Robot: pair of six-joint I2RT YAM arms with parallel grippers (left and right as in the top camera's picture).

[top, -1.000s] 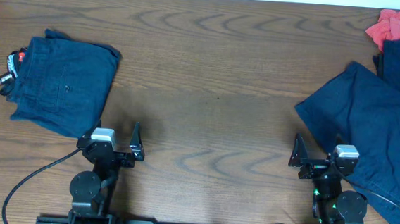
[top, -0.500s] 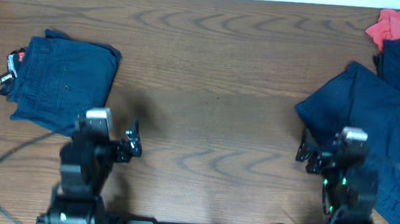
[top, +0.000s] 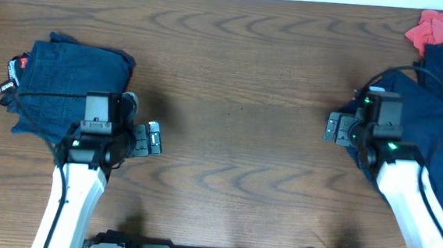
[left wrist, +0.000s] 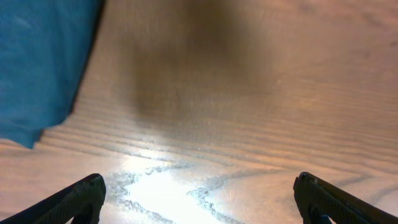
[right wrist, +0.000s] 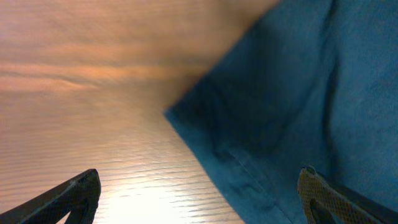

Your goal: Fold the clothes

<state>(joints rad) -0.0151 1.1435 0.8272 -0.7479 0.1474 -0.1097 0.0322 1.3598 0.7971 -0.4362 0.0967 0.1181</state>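
Both arms reached forward since a second ago. Left gripper [top: 152,139] spread, empty, beside folded shorts [top: 71,90] parked at table [top: 240,78] left. Right gripper [top: 332,128] spread, empty, over corner of unfolded shorts [top: 440,124]: likely next grasp.

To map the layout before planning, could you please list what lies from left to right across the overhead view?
From the left: folded navy shorts → left gripper → right gripper → unfolded navy clothes.
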